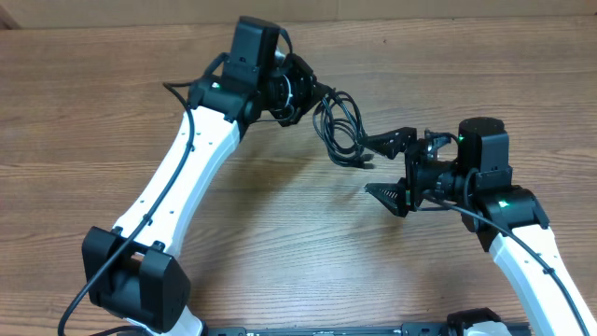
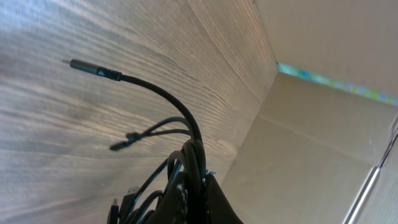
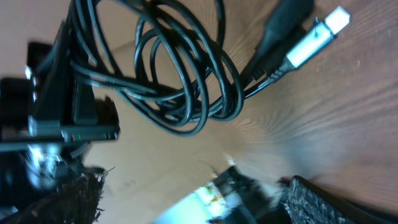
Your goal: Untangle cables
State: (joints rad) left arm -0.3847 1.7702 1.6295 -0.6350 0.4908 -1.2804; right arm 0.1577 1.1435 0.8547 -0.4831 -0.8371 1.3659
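Note:
The cables (image 1: 338, 123) are a tangled bundle of thin black cords hanging between the two arms above the wooden table. My left gripper (image 1: 312, 93) is shut on one end of the bundle. In the left wrist view the cords (image 2: 186, 155) run out between its fingers (image 2: 202, 186), with plug tips free in the air. My right gripper (image 1: 394, 165) is open just right of the bundle, nothing between its fingers. In the right wrist view the loops (image 3: 180, 81) and a silver USB plug (image 3: 314, 40) hang ahead of the spread fingers (image 3: 193, 199).
The wooden table (image 1: 112, 84) lies under both arms. A pale wall or board (image 2: 323, 143) stands at the table's far edge in the left wrist view.

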